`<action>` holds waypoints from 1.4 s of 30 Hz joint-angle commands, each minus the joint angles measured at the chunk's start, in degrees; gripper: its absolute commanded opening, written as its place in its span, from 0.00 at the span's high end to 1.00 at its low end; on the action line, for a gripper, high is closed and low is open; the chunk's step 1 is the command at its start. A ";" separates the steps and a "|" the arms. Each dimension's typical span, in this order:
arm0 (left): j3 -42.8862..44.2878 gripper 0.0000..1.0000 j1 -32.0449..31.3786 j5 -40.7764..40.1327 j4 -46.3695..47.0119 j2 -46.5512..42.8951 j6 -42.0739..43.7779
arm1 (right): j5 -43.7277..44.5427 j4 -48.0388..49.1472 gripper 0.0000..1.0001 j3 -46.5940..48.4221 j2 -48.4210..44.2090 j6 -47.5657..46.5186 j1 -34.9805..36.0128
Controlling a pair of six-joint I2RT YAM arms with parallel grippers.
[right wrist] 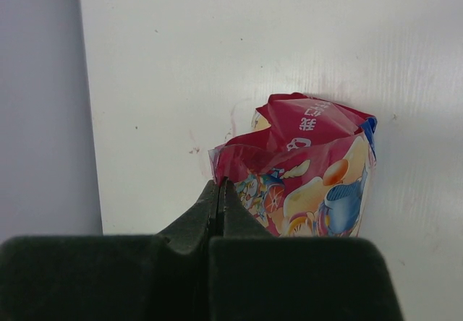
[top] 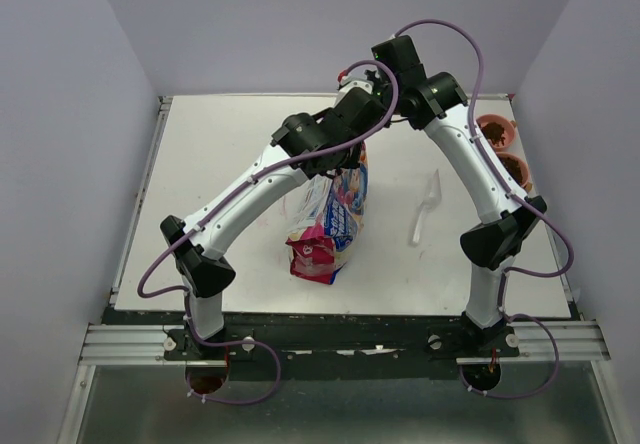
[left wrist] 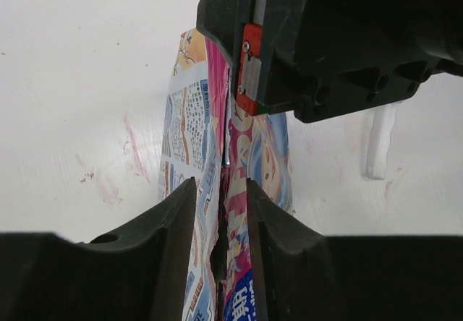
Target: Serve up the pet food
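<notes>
White worktop (top: 230,144), lilac walls on three sides. Mid-worktop the bag (top: 330,229) stands upright, and both arms meet over its top.

On the right wrist view we see the right fingers (right wrist: 206,209) clenched flat together, tips at the bag's top corner film. We read that as a pinch on the bag.

On the left wrist view the left fingers (left wrist: 181,212) are parted astride the bag's top edge, just below the right arm's end. Film runs between them with a dark slack gap, so we read that as released.

Clear scoop (top: 426,207) lies flat to the right of the bag, apart from it.

Two bowls (top: 508,124) sit at the right worktop edge, partly behind the right arm. Dark brown pet food (top: 514,171) shows inside both; single pellets are too small for us to resolve.
</notes>
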 commanded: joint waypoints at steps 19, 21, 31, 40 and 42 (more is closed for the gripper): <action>-3.23 0.66 -0.50 -1.93 0.76 -3.86 0.50 | -0.79 1.47 1.00 0.34 -1.57 0.01 0.31; -4.81 0.55 -0.42 -1.58 1.11 -6.14 -0.55 | -1.14 1.82 1.00 -0.10 -1.75 -0.07 0.31; -9.03 0.22 0.02 5.09 2.78 -17.48 -3.10 | -1.05 2.87 0.84 -1.25 -2.89 -1.39 0.31; -16.85 0.19 2.39 8.88 4.18 -28.56 -7.76 | 0.08 1.47 0.46 1.29 -3.51 -4.20 0.31; -18.26 0.19 2.92 8.88 4.10 -30.49 -8.55 | 0.79 0.68 0.36 2.70 -3.51 -5.08 0.23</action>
